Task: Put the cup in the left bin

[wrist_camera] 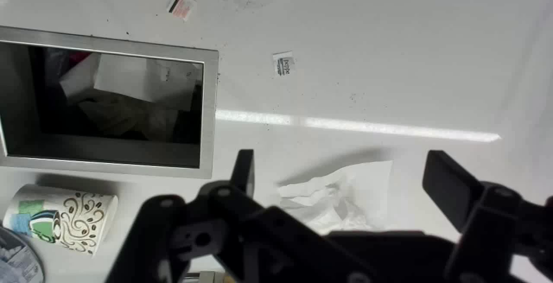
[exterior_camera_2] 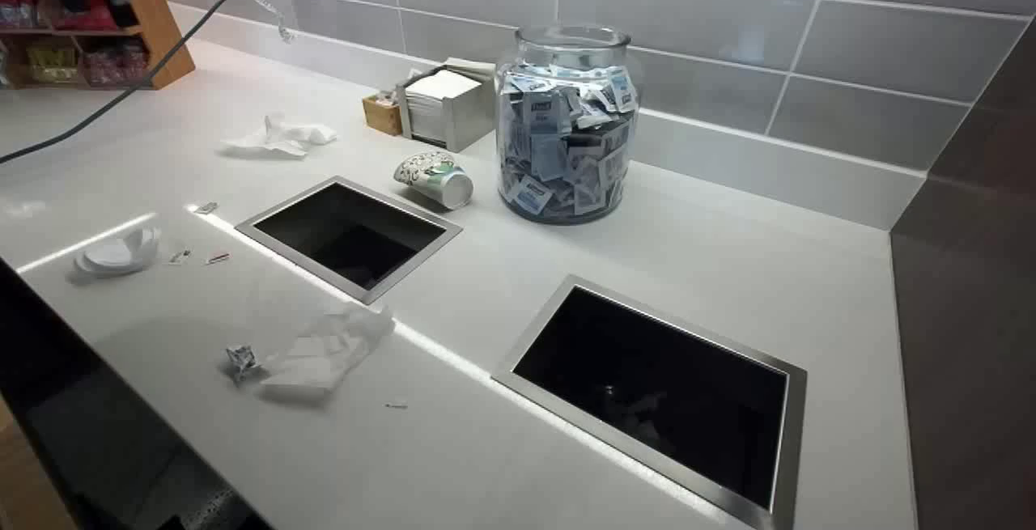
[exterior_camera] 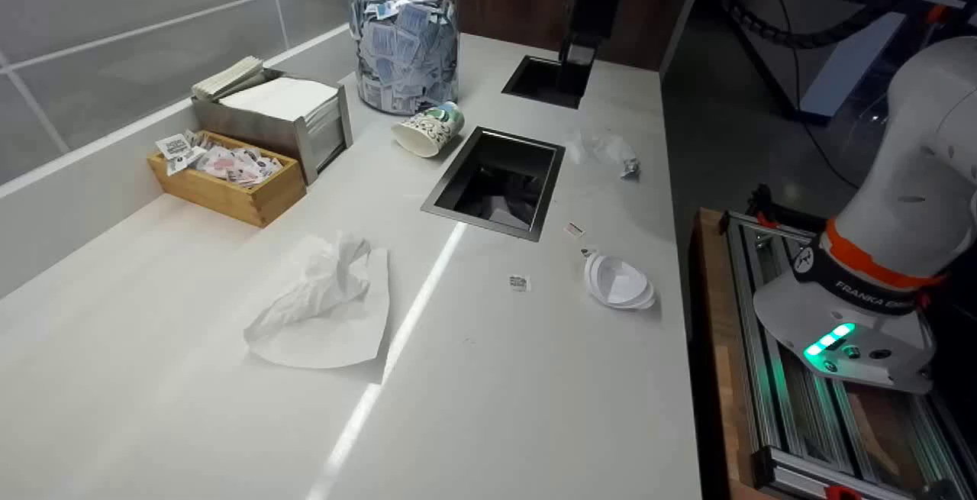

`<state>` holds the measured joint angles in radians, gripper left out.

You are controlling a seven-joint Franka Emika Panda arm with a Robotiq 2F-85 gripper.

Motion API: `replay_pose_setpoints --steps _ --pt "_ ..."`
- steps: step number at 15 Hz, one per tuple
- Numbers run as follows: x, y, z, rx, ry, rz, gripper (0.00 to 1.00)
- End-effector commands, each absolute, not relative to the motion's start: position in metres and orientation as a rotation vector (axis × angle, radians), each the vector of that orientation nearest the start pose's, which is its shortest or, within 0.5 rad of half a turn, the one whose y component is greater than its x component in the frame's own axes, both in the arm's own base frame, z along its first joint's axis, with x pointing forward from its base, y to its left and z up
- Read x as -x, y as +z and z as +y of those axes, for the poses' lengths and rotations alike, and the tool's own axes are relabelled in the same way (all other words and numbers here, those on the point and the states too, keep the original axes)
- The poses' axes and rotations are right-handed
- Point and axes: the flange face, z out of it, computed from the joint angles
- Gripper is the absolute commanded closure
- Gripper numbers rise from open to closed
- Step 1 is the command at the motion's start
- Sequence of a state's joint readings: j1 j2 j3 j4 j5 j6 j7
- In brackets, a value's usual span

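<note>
The paper cup [exterior_camera: 431, 130], white with a brown and green print, lies on its side on the white counter. It shows in an exterior view [exterior_camera_2: 433, 178] and, in the wrist view [wrist_camera: 65, 218], at lower left. It lies beside the left bin, a square metal-rimmed opening [exterior_camera_2: 411, 264], on its wall side; that rim also shows in the wrist view [wrist_camera: 209, 110], with paper waste inside. My gripper [wrist_camera: 341, 173] is open and empty, above the counter over a crumpled napkin [wrist_camera: 337, 196], to the right of the cup and bin. It shows in an exterior view.
A glass jar of packets [exterior_camera_2: 566, 150] stands close to the cup. A napkin holder [exterior_camera: 324, 130] and wooden packet box [exterior_camera: 259, 198] line the wall. Another bin [exterior_camera_2: 526, 344] lies farther along. Crumpled paper [exterior_camera_2: 328, 352], packets and paper cups [exterior_camera: 620, 284] litter the counter.
</note>
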<state>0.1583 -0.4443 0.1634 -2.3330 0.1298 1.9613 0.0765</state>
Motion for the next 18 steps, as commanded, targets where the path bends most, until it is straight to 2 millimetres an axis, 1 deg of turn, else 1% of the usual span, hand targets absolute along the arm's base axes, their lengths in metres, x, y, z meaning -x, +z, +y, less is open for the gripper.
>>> replay_pose_setpoints --steps 1,11,12,14,16,18 --pt "-0.400 0.510 0.148 3.063 -0.088 -0.287 0.00" --pt "-0.400 0.510 0.148 3.063 -0.088 -0.287 0.00" --pt "-0.410 0.507 0.130 3.132 -0.141 -0.198 0.00" --pt "-0.425 0.504 0.104 3.246 -0.201 -0.146 0.00" --pt "-0.445 0.497 0.082 3.353 -0.239 -0.137 0.00" --pt "-0.467 0.479 0.067 3.441 -0.260 -0.169 0.00"
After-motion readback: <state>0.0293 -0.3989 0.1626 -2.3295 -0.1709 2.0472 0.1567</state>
